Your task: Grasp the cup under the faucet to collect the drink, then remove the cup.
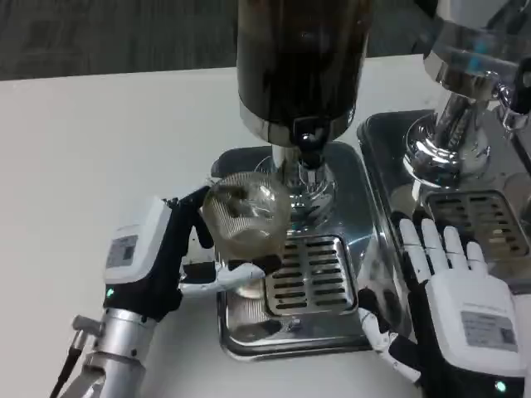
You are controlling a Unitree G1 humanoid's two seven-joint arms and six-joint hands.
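Note:
A clear ribbed cup [246, 213] is held by my left hand [158, 253], whose fingers wrap it from the left; it is tilted and sits left of the grille, over the steel drip tray [365, 249]. The black faucet [309, 141] of the dark drink dispenser [303, 58] hangs just right of and above the cup's rim. Whether the cup holds any drink is unclear. My right hand [452, 286] is held level with fingers stretched out, over the tray's right edge, holding nothing.
A slotted grille [309, 276] covers the tray's front. A second chrome dispenser [465, 83] on its own tray with a grille [481, 220] stands at the right. White table [99, 157] spreads to the left.

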